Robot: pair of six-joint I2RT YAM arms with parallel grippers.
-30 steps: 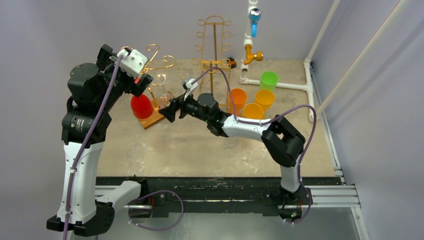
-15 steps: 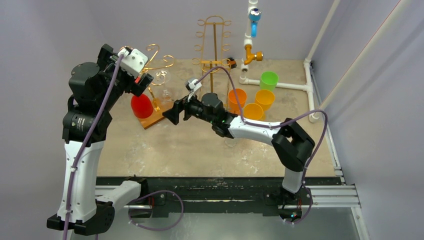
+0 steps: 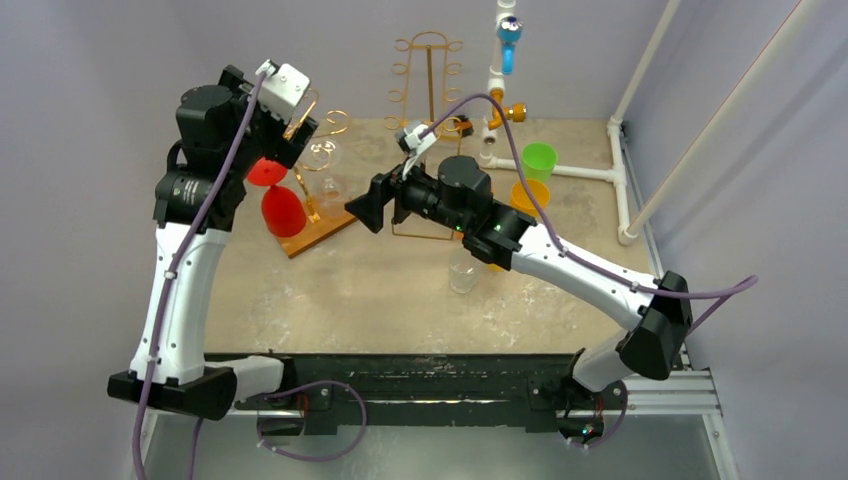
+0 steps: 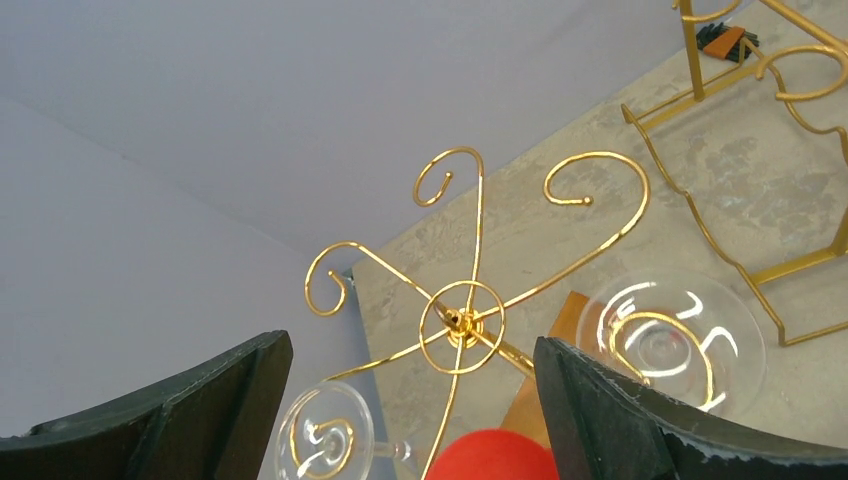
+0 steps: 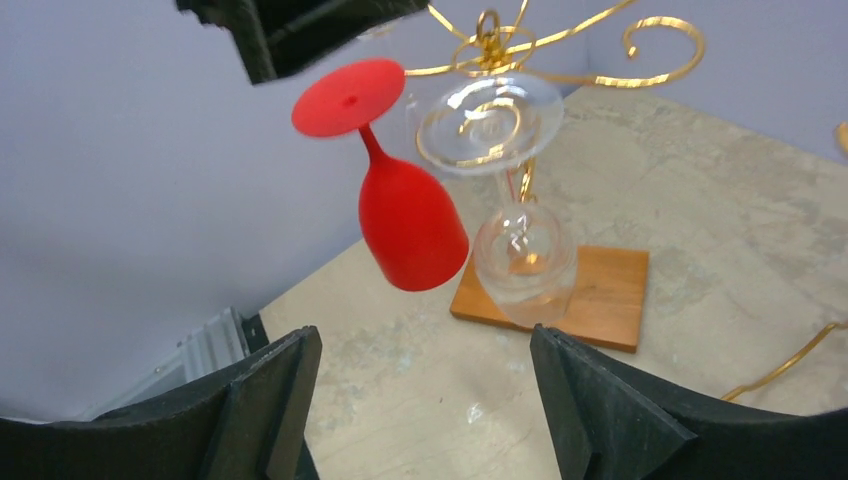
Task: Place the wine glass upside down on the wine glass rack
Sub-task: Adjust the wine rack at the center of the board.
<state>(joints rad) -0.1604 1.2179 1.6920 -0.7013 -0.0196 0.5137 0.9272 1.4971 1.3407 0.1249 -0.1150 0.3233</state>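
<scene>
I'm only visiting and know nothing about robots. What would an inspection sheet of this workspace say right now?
Surface: speckled beige tabletop, no spills seen.
Job's things: red plastic wine glass hangs upside down, tilted, on the gold wire rack with its wooden base; a clear wine glass hangs beside it.
Clutter: tall gold wire stand, green plastic cup, orange plastic cup, small clear vessel standing on the table.
Grippers: left gripper open, empty, above the rack; right gripper open, empty, facing the glasses.
Cables: purple cable along each arm, no snag seen.
Surroundings: grey walls, white pipe with a blue valve.
</scene>
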